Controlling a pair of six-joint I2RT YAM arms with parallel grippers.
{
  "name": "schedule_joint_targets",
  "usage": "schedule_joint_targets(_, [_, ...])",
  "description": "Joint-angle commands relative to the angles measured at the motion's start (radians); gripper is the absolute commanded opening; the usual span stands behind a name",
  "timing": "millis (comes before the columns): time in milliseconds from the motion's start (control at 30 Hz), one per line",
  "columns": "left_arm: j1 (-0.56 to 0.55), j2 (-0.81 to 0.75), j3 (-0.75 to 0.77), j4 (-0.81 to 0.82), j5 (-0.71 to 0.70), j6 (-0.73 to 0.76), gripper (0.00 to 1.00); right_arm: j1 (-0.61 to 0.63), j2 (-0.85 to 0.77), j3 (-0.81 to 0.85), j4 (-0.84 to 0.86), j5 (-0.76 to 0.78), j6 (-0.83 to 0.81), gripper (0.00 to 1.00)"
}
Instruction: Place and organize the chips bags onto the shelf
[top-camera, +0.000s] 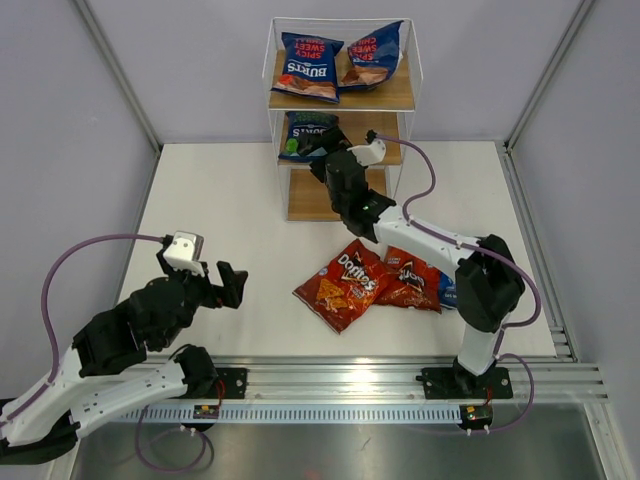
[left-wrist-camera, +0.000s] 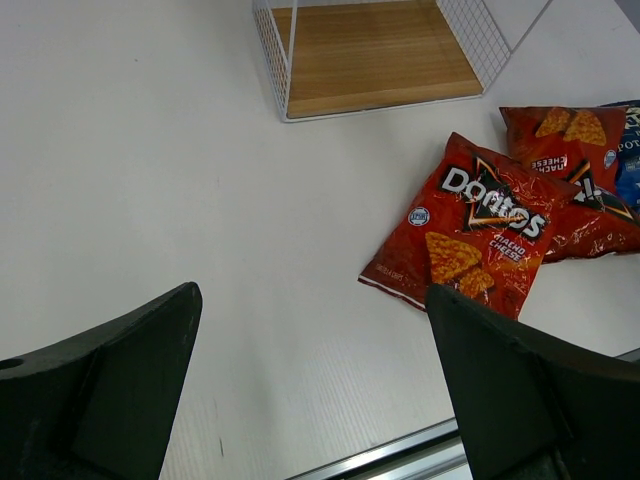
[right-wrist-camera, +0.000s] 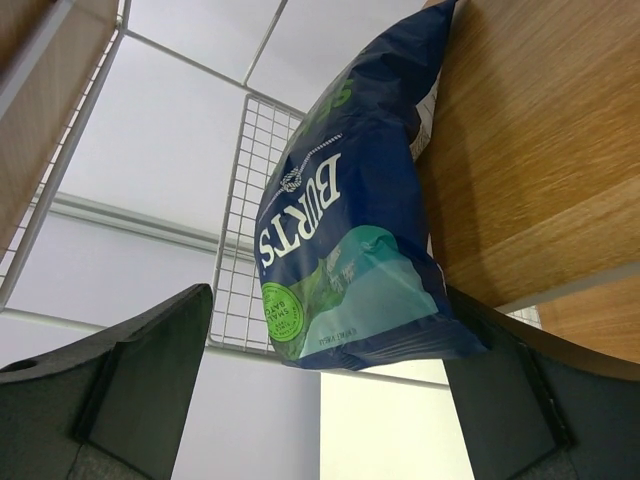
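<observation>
Burts bag (right-wrist-camera: 340, 250) sits on shelf (right-wrist-camera: 540, 150) facing right gripper (right-wrist-camera: 325, 300)

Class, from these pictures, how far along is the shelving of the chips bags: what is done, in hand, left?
Done: a Burts bag and a Spicy Sweet Chilli bag lie on the top tier of the shelf. In hand: another Burts bag rests on the middle tier inside the open right gripper. Left: two Doritos bags and a half-hidden blue bag lie on the table. The left gripper is open, empty.
</observation>
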Motion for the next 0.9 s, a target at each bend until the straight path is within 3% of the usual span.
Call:
schedule_joint_targets(0, [0.002, 0.008, 0.001, 0.027, -0.02, 0.001, 0.99, 0.008, -0.039, -0.042, -0.089, 0.021, 0.005, 1.0])
schedule_joint_targets(233, [0.002, 0.014, 0.002, 0.024, -0.032, -0.003, 0.99, 0.008, -0.134, -0.155, -0.026, -0.031, -0.027, 0.99])
schedule_joint_targets(533, [0.002, 0.029, 0.01, 0.015, -0.043, -0.017, 0.99, 0.008, -0.233, -0.221, -0.069, -0.068, -0.136, 1.0])
schedule_joint_targets(867, [0.002, 0.026, 0.015, 0.021, 0.02, -0.084, 0.99, 0.007, -0.496, -0.493, -0.078, -0.072, -0.483, 0.99])
